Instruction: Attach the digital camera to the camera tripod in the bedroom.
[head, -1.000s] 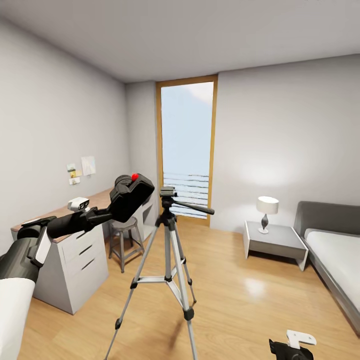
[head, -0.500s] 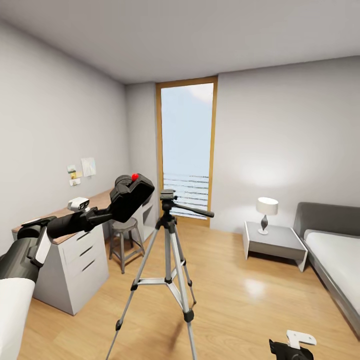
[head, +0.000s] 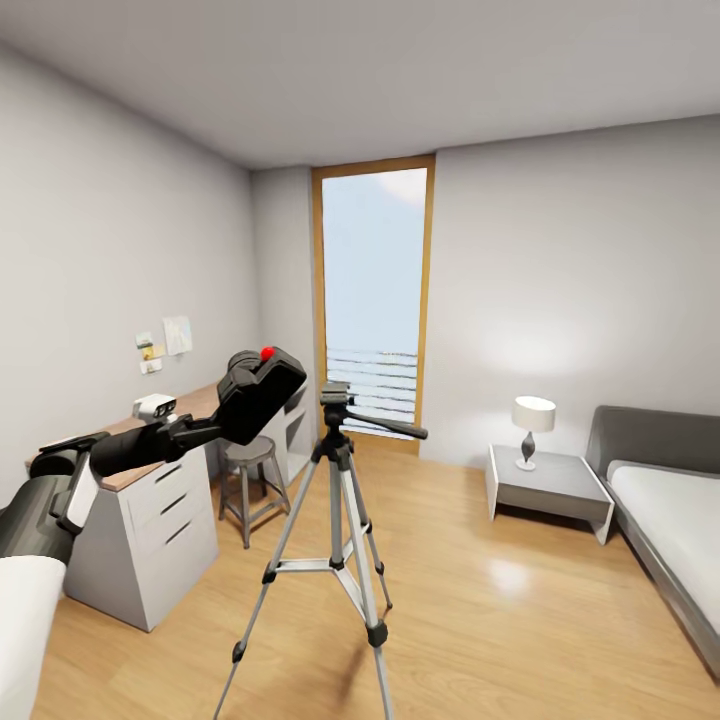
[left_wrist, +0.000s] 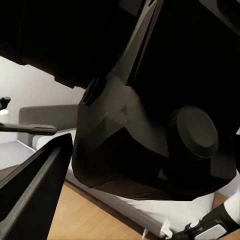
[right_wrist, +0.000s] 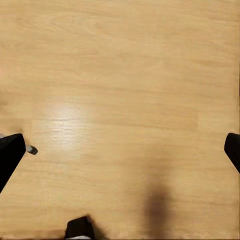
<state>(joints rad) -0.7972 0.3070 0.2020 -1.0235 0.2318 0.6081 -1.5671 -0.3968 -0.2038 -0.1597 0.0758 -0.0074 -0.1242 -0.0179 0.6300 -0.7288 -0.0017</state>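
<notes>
Head view faces window (head: 373, 300); right wrist close above floor (right_wrist: 120, 100)

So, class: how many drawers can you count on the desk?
3, stacked top, middle and bottom on the desk front at the left wall; others may be hidden.

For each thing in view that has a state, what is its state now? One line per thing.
digital camera: held up in the air, left of the tripod head, not mounted.
camera tripod: standing upright on the floor, legs spread, head bare.
left gripper: shut on the camera.
right gripper: open, holding nothing, above the floor.
</notes>
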